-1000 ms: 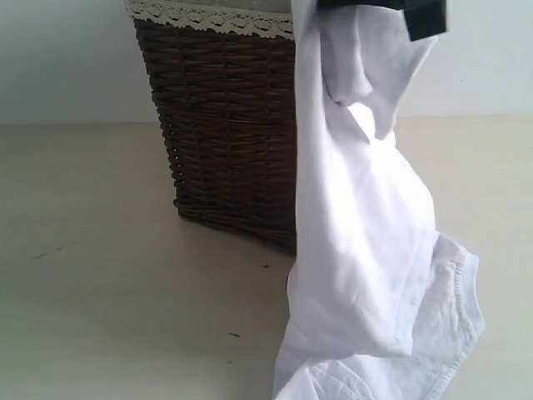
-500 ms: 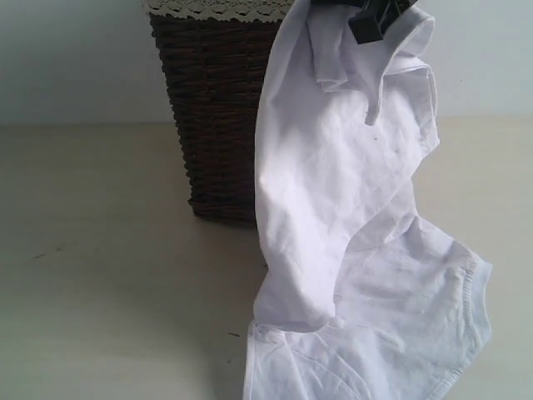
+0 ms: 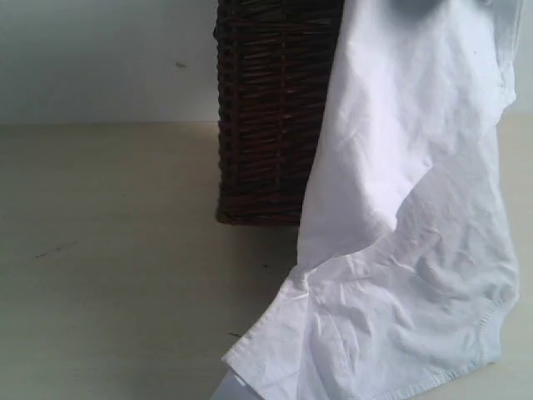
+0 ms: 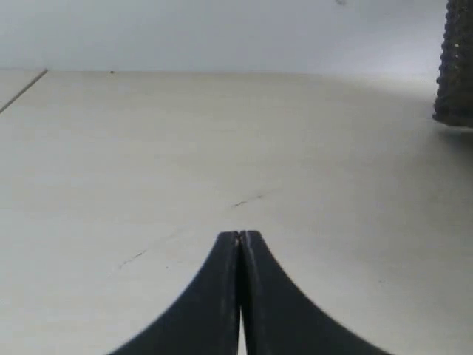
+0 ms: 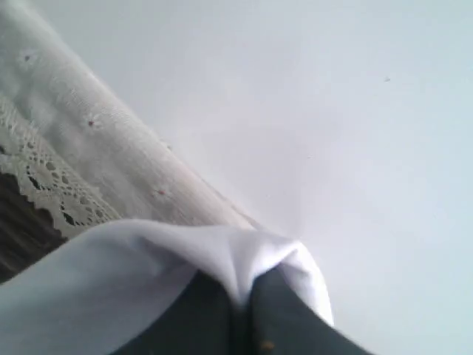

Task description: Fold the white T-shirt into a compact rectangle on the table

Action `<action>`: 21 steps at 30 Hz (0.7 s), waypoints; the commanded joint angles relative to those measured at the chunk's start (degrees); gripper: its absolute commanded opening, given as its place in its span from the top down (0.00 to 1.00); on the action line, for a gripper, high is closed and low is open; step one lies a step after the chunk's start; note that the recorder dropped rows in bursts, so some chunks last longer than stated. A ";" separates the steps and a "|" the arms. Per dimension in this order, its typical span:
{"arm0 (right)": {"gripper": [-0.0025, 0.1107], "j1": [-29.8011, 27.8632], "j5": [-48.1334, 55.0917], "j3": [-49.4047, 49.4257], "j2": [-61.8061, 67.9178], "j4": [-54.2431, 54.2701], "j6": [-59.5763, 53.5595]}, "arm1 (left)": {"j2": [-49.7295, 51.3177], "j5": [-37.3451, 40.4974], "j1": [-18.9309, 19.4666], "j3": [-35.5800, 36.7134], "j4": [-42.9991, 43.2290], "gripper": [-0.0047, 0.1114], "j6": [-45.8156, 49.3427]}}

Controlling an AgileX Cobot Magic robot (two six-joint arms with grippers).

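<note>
**Left gripper** (image 4: 239, 235): the fingers were pressed flat together with nothing between them. The arm was held low and nearly level over the bare table (image 4: 148, 148). The dark wicker basket (image 4: 454, 66) stood well ahead of the tips.

**Right gripper** (image 5: 240, 299): the arm was raised high, near the rim of the basket. Its dark fingers (image 5: 284, 314) were clamped on a fold of the shirt (image 5: 148, 251). The white cloth bulged over and around the tips and hid the pinch line itself. Just beyond the tips lay the basket's lace-edged liner (image 5: 52, 163), with a plain pale wall (image 5: 332, 111) farther off.

**Shirt:** in the exterior view it dropped below the right fingers as one long white drape, its upper end running past the top edge of that view. It hung in front of the basket and covered its right part. The upper cloth fell in broad, smooth folds. The lower end rested on the table, crumpled and finely creased. One corner spread toward the left, and a stitched hem curved along the lowest right edge.
</note>
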 commanded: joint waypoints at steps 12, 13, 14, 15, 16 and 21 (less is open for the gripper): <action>0.98 -0.05 25.24 -0.59 -1.74 -9.49 11.38 | -0.35 -0.39 -0.02 -0.20 0.08 0.96 0.16; 0.98 -0.05 27.07 -0.59 -1.88 -9.49 10.79 | -0.35 -0.39 -0.02 -0.20 0.08 0.96 0.16; 0.98 -0.05 28.41 -0.59 -1.96 -9.49 10.70 | -0.35 -0.39 -0.02 -0.20 0.08 0.96 0.16; 0.98 -0.05 29.19 -0.59 -1.96 -9.49 10.70 | -0.35 -0.39 -0.02 -0.20 0.08 0.96 0.16; 0.98 -0.05 29.26 -0.59 -1.96 -9.87 10.70 | -0.35 -0.39 -0.02 -0.20 0.08 0.96 0.16; 0.98 -0.05 24.53 -0.59 -0.25 -11.57 10.84 | -0.35 -0.39 -0.02 -0.20 0.08 0.96 0.16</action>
